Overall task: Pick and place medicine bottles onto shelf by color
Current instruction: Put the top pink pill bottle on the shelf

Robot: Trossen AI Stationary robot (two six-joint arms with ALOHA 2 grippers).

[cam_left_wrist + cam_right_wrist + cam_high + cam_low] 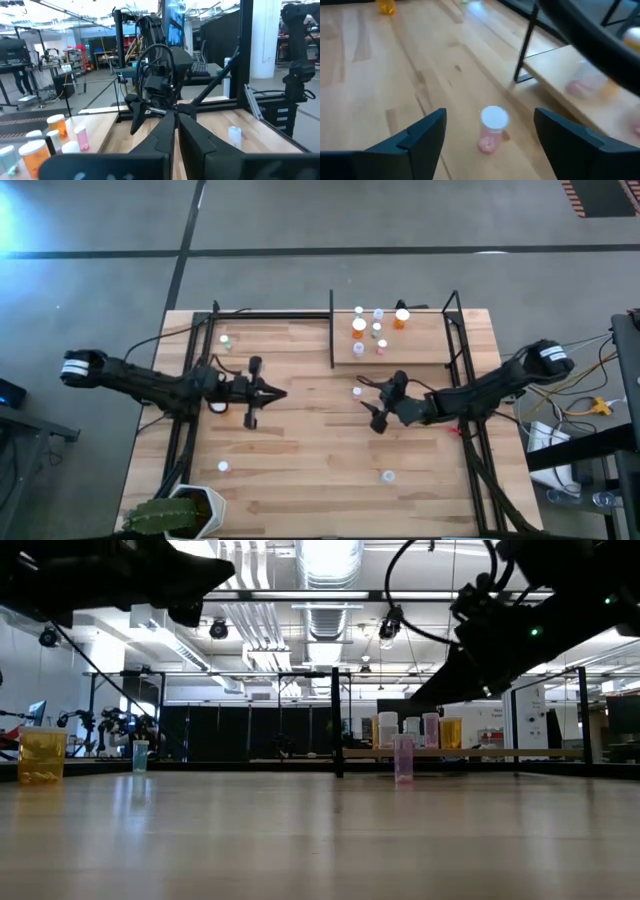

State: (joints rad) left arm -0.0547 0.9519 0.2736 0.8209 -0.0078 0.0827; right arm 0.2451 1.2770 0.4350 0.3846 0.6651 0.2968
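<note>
While open, right claw (pixel 490 137), pink bottle between the fingers.

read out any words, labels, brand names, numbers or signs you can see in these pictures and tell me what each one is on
No text can be read in any view.
Medicine bottles on the shelf: any labels are too small to read.
Pink bottle between the right gripper's open fingers: no label shows.
Signs and screens in the room behind the table: too blurred to read.
Left gripper, shut: no marking shows.
</note>
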